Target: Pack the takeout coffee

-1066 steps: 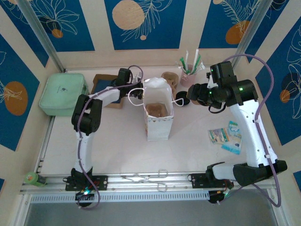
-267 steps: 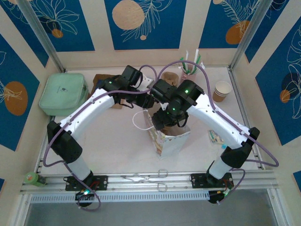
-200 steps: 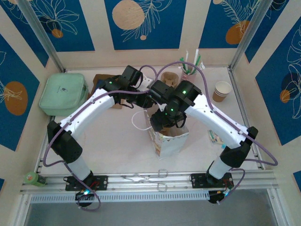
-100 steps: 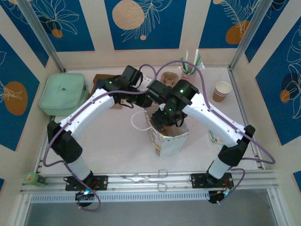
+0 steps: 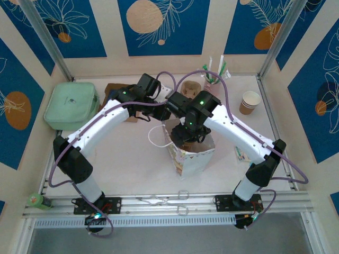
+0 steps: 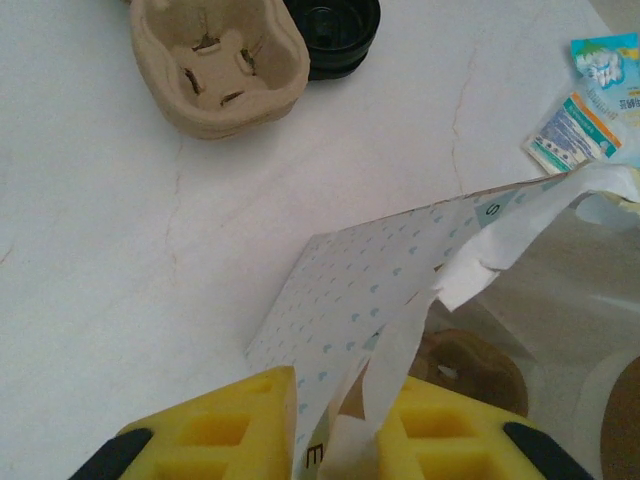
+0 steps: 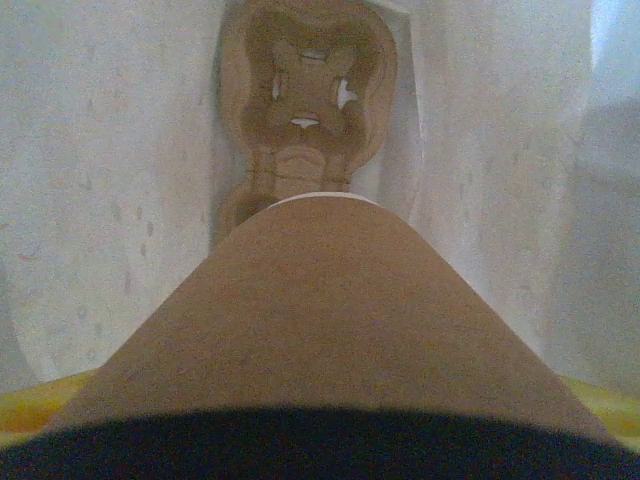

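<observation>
- The coffee [image 7: 320, 330] hangs inside the bag [image 5: 195, 159]. Its lid is nearest the wrist camera and its narrow base points down at the carrier [image 7: 305, 90] on the bag's floor. I cannot tell whether the base touches the carrier yet.
- The right gripper [image 5: 185, 135] is clamped on the coffee. Its yellow pads [image 7: 25, 415] show at both sides of the lid end.
- The step in hand looks to be seating the coffee in a well of the carrier. Lower it straight and upright, aiming the base at one well and not at the ridge between wells. From the wrist view the base seems to sit over the near well.
- Let go only once the coffee rests and stands by itself. If dropped from above it could tip, and the lid might pop.
- Part the fingers only a little, because the bag walls stand close on both sides and wide jaws could snag the paper. Then lift straight out.
- The left gripper [image 6: 335, 425] is pinched on the bag's rim, with the wall and a white handle strip between its fingers, holding the mouth open. It should hold until the right arm is out and should not tug harder, since thin paper could tear or slide.
- A spare carrier [image 6: 220, 60], black lids [image 6: 335, 25] and packets [image 6: 590, 100] lie on the table apart from the bag. None of them needs touching.
</observation>
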`<action>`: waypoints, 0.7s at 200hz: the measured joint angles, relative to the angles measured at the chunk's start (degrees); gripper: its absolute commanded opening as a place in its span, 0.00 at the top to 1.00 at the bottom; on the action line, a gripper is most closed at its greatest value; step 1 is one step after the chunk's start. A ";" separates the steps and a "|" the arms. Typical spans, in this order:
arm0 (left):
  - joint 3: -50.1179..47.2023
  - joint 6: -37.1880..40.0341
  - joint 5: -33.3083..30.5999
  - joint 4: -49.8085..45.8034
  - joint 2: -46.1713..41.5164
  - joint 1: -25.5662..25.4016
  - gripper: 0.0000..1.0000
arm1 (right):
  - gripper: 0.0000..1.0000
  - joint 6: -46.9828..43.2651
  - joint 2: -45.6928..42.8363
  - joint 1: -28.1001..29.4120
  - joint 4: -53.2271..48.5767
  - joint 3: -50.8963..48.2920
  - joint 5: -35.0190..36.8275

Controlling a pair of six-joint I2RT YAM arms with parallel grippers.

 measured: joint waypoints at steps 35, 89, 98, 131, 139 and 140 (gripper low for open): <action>0.00 -0.20 -0.13 0.00 -0.02 0.00 0.78 | 0.58 0.39 0.02 1.01 0.59 -0.17 -1.22; 0.00 -0.46 -0.22 0.00 -0.02 0.00 0.79 | 0.59 1.79 0.00 0.68 2.67 -3.65 -2.29; -0.02 -0.46 -0.44 -0.02 -0.02 0.00 0.80 | 0.59 2.27 0.00 0.52 2.64 -3.72 -1.97; -0.04 -0.46 -1.01 -0.02 -0.04 -0.02 0.81 | 0.59 3.41 -0.02 0.39 2.84 -3.78 -1.51; -0.11 -0.44 -1.03 0.00 -0.09 -0.02 0.81 | 0.59 3.45 -0.02 0.39 3.04 -3.82 -1.57; -0.11 -0.46 -1.03 0.00 -0.09 -0.02 0.81 | 0.59 3.48 -0.02 0.39 3.08 -3.82 -1.60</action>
